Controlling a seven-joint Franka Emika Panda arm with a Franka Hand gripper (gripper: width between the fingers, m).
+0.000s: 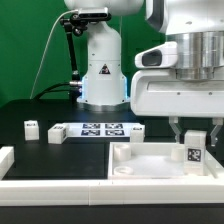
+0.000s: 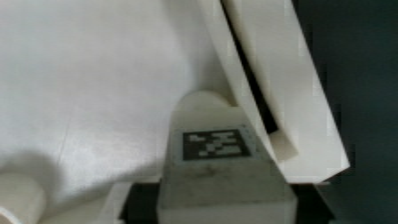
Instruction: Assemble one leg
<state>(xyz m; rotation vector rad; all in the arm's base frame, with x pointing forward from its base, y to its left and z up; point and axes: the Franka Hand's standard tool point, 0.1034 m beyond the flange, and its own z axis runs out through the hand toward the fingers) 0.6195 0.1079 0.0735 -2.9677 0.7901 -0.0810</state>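
My gripper is shut on the leg, a small white block with a black-and-white tag on its face. It holds the leg upright just over the right part of the large white tray-like piece. In the wrist view the leg sits between my dark fingers, with the gripper at the picture's edge. The tray's flat floor and its raised rim lie right behind the leg. I cannot tell whether the leg touches the tray.
Two more small white blocks lie on the black table at the exterior view's left. The marker board lies behind the tray, with another small block at its end. A white wall runs along the front. The robot base stands behind.
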